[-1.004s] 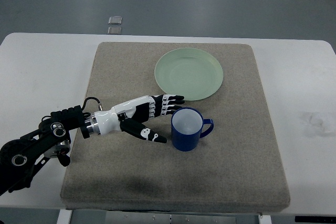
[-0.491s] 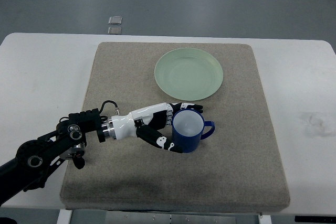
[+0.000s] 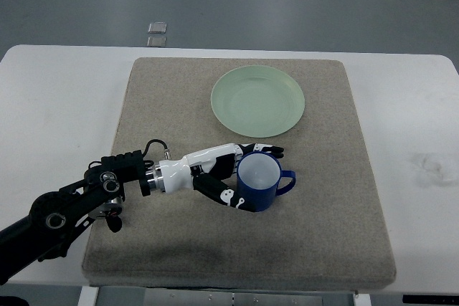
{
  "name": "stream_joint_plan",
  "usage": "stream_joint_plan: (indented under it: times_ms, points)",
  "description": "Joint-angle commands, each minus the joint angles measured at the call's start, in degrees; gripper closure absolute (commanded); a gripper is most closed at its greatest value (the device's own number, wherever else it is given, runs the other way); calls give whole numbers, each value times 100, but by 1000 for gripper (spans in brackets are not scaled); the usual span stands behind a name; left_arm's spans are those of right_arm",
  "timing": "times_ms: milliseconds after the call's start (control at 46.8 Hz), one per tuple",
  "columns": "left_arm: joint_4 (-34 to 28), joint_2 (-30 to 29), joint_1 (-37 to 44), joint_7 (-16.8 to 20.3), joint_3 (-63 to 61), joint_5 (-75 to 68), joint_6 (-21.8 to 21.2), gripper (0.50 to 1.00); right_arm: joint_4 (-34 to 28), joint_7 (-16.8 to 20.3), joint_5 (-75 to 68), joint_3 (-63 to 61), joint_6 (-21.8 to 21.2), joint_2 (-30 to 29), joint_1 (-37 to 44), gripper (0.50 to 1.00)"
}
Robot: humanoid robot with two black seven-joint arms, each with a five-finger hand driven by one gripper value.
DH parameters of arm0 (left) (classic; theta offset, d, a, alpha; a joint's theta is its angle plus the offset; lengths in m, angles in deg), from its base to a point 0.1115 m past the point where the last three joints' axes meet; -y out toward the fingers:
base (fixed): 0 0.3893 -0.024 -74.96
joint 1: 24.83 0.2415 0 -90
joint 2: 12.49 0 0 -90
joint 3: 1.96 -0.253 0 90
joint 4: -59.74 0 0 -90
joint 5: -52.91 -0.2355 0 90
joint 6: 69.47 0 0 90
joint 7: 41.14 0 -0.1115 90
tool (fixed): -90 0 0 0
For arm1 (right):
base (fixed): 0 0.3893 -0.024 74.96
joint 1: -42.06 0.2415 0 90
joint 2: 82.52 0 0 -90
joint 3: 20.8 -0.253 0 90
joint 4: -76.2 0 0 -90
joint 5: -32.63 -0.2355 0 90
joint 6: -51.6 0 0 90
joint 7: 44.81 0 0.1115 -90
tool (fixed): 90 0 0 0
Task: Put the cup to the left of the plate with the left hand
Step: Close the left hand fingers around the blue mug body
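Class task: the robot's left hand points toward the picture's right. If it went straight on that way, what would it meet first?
The blue cup: the left hand is already wrapped around its left side, so contact is immediate. Beyond the cup lies only the mat.

No words, numbers, labels or brand marks can be read anywhere in the frame. The small white marks on the dark fingers [image 3: 228, 198] of the left hand [image 3: 224, 174], left of centre, are too small to make out.
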State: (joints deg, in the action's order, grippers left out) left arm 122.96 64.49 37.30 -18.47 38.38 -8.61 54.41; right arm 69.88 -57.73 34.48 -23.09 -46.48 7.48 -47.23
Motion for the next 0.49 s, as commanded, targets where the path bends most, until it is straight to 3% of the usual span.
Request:
stream_joint_plan:
  times_ms: [0, 150, 470]
  points:
    - [-2, 1, 1, 0, 0, 0, -84, 516, 0, 0, -9, 0, 0, 0, 0, 568]
    - [-2, 1, 1, 0, 0, 0, -128, 529, 0, 0, 0, 0, 0, 0, 0, 568]
    - [-2, 1, -8, 9, 0, 0, -137, 626, 0, 0, 0, 0, 0, 0, 0, 568]
